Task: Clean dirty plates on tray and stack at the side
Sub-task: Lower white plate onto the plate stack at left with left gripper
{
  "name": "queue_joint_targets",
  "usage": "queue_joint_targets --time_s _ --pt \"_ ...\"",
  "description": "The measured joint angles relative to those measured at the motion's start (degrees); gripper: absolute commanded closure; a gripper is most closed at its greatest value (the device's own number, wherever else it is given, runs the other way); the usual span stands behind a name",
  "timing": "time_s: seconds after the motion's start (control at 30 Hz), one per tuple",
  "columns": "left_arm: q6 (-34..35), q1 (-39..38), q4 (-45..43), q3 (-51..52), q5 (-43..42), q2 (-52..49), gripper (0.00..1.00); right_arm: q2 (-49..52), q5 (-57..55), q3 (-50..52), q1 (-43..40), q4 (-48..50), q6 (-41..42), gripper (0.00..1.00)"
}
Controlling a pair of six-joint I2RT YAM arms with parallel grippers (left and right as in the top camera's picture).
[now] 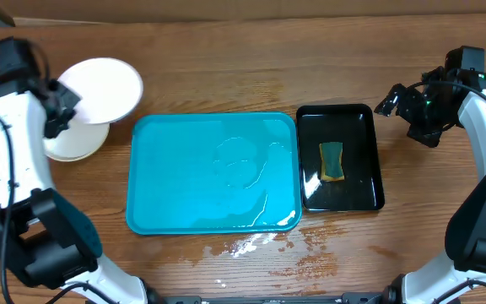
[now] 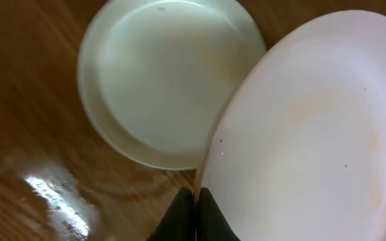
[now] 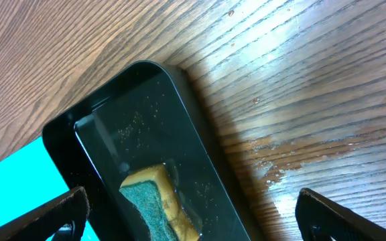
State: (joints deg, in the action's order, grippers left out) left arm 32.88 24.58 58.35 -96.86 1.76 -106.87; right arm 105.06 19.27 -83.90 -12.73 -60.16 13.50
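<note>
My left gripper (image 1: 60, 105) (image 2: 196, 201) is shut on the rim of a white plate (image 1: 104, 84) (image 2: 307, 134) and holds it tilted at the table's far left. Under its near edge a cream-white plate (image 1: 70, 145) (image 2: 163, 80) lies on the wood; I cannot tell whether another plate lies beneath it. The turquoise tray (image 1: 184, 186) sits at the middle, wet, with no plates on it. My right gripper (image 1: 405, 103) (image 3: 193, 224) is open and empty, hovering over the wood just right of the black tray.
A glossy black tray (image 1: 353, 118) (image 3: 146, 107) stands right of the turquoise tray and holds a green-and-yellow sponge (image 1: 332, 160) (image 3: 156, 204). Water patches lie on the wood in front of the trays (image 1: 251, 245) and beside the black tray (image 3: 280, 161).
</note>
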Motion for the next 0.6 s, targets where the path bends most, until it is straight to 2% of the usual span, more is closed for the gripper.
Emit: queue_joint_targets --time_s 0.27,0.53,0.6 --pt "0.0 10.8 1.6 0.1 1.3 0.0 0.96 0.0 0.0 0.0 0.0 0.0 0.0 0.00" --pt "0.0 13.0 -4.6 5.6 2.4 0.4 0.96 0.0 0.0 0.0 0.0 0.0 0.0 0.00" --pt "0.0 12.9 -5.7 7.1 2.4 0.4 0.93 0.0 0.0 0.0 0.0 0.0 0.0 0.00"
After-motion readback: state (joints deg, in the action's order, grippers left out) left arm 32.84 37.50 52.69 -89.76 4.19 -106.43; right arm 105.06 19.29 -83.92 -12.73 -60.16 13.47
